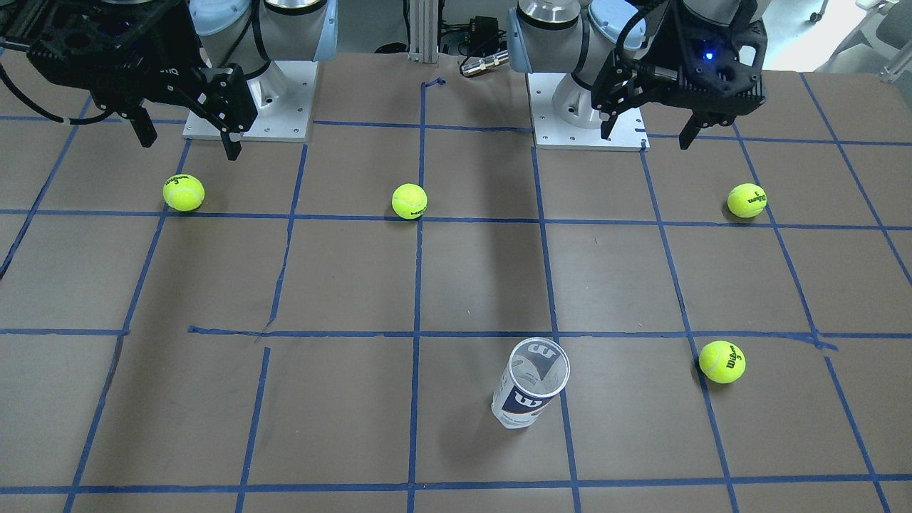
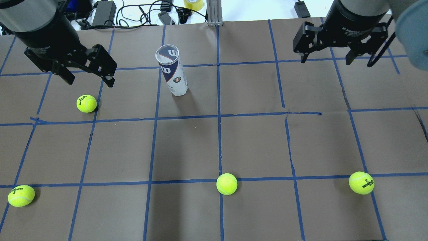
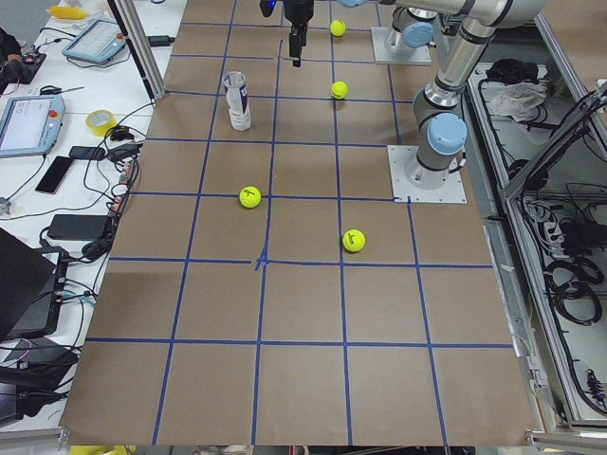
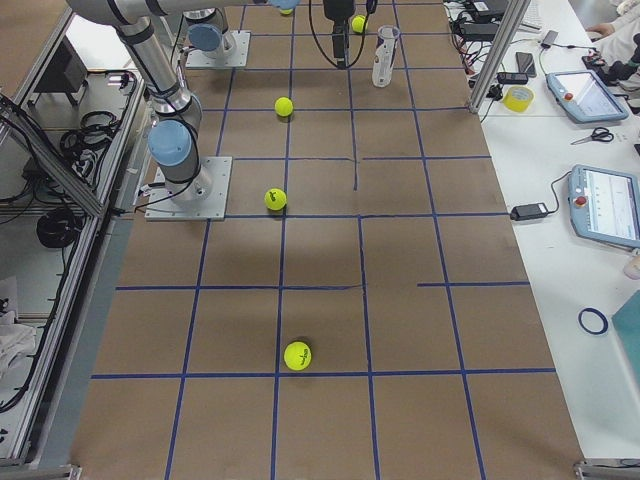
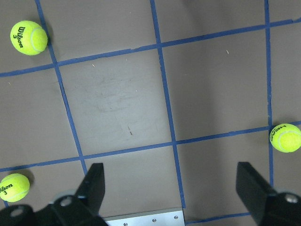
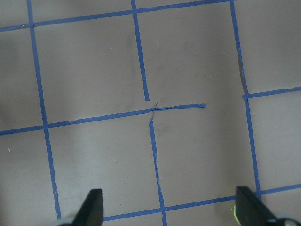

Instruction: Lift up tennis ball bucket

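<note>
The tennis ball bucket (image 2: 172, 72) is a clear can with a white and navy label. It stands upright and open-topped on the brown table, far from the robot and a little to its left. It also shows in the front view (image 1: 531, 385). My left gripper (image 2: 88, 80) is open and empty, hanging above the table to the left of the can and apart from it. My right gripper (image 2: 325, 61) is open and empty, well to the right of the can. The left wrist view shows the left gripper (image 5: 171, 188) open. The can is out of both wrist views.
Several yellow-green tennis balls lie loose on the table: one (image 2: 86, 103) just below the left gripper, one (image 2: 21, 195) near left, one (image 2: 226, 183) near the middle, one (image 2: 361, 182) near right. Cables and gear lie beyond the table's far edge (image 2: 133, 13).
</note>
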Available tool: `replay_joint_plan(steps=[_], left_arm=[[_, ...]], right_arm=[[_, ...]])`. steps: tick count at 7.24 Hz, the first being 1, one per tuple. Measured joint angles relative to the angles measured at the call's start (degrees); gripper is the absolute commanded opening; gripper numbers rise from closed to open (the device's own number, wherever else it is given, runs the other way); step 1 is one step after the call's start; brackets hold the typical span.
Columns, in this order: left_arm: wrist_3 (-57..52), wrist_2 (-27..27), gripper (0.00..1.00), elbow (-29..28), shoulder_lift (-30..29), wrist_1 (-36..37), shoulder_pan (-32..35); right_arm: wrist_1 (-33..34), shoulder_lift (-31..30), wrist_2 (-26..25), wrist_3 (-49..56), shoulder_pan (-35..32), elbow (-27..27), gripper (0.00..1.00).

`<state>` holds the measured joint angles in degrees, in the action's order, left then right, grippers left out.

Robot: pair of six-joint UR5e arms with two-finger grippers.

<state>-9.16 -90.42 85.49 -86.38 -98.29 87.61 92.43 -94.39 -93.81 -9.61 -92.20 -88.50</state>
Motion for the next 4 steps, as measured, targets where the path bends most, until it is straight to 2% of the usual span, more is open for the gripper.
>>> replay_joint_plan(steps=[4], left_arm=[[2.2, -0.4, 1.00, 1.2, -0.3, 4.0, 0.0]], right_arm=[[-1.6, -0.5, 1.2, 2.2, -0.6, 0.2, 1.00]])
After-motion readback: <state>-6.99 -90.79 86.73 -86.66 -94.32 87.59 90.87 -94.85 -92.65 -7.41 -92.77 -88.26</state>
